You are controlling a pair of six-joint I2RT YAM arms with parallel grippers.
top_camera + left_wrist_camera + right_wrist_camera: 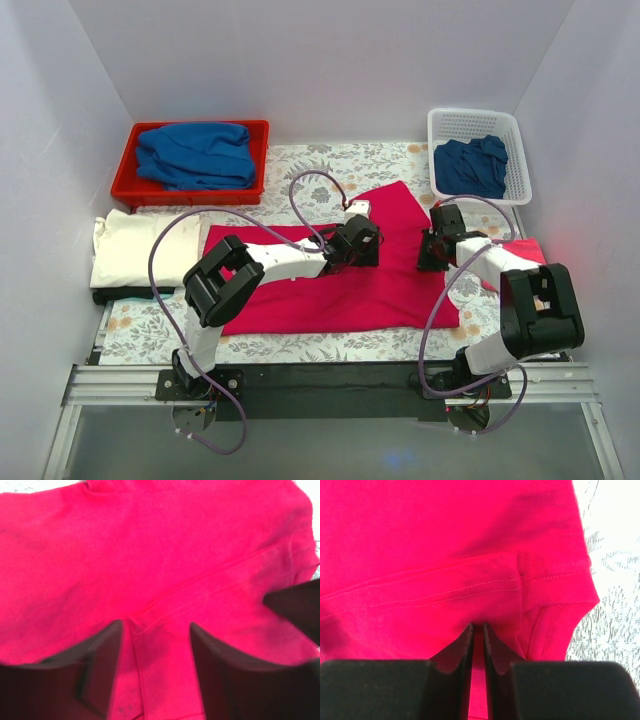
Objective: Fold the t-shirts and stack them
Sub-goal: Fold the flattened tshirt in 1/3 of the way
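The crimson-pink t-shirt (330, 290) lies spread across the middle of the table. My left gripper (362, 240) is low over its upper middle. In the left wrist view the gripper (155, 625) is open, its fingers (100, 655) wide apart on either side of a stitched seam of the shirt (150, 545). My right gripper (437, 250) is at the shirt's right edge. In the right wrist view the gripper (477, 626) is shut on a fold of the shirt (445, 540) beside a hemmed sleeve edge.
A folded cream shirt (135, 250) lies at the left. A red bin (125, 185) at the back left holds blue shirts (195, 155). A white basket (520, 150) at the back right holds another blue shirt (472, 165). Pink-red cloth (530, 250) shows by the right arm.
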